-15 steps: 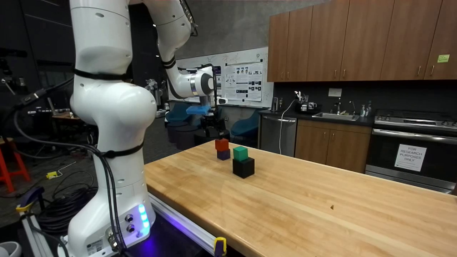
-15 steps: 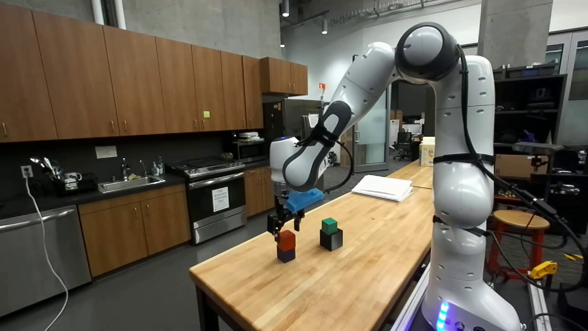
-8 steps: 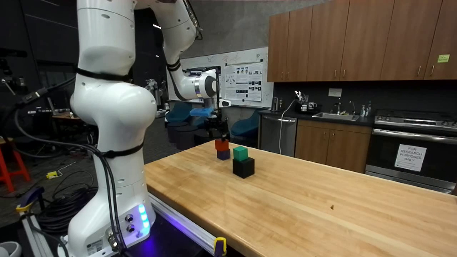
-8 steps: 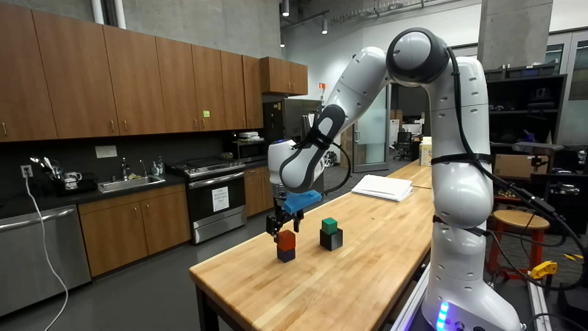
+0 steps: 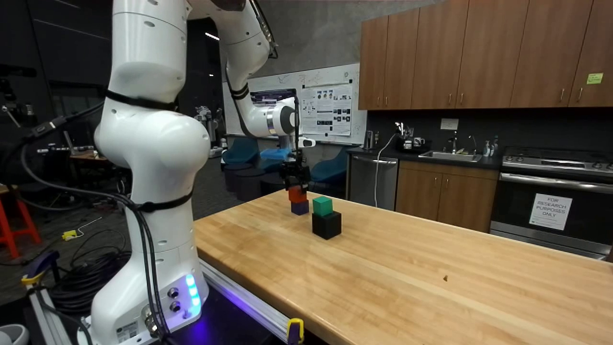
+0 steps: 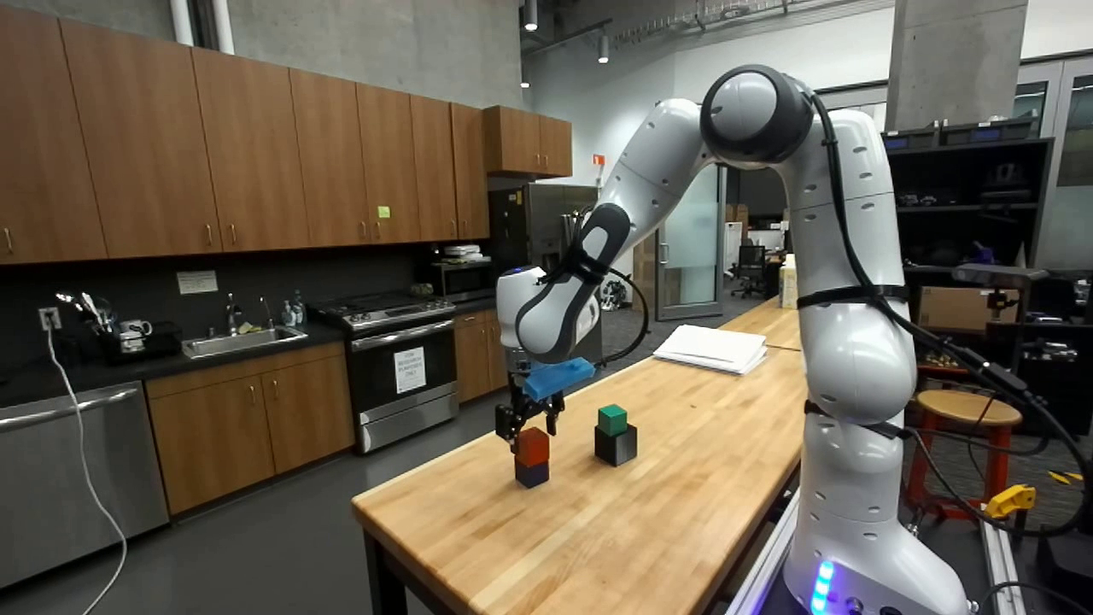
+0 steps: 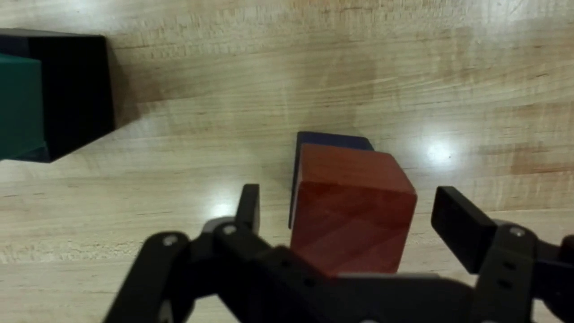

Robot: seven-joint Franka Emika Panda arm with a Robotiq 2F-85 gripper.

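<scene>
Jaws sit a bit lower than a second ago, spread wide either side of the red block (image 7: 354, 211) atop the purple block (image 7: 334, 140), so it looks nicely straddled but ungripped, black block (image 7: 78, 89) off at its 10 o'clock in the wrist view.

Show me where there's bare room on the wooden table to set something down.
Bare wood shows on the table between the purple block and the nearest table end, and, save a small dark speck, between the black block and the white papers. It's crowded at the red block, which the open gripper straddles in the wrist view.
</scene>
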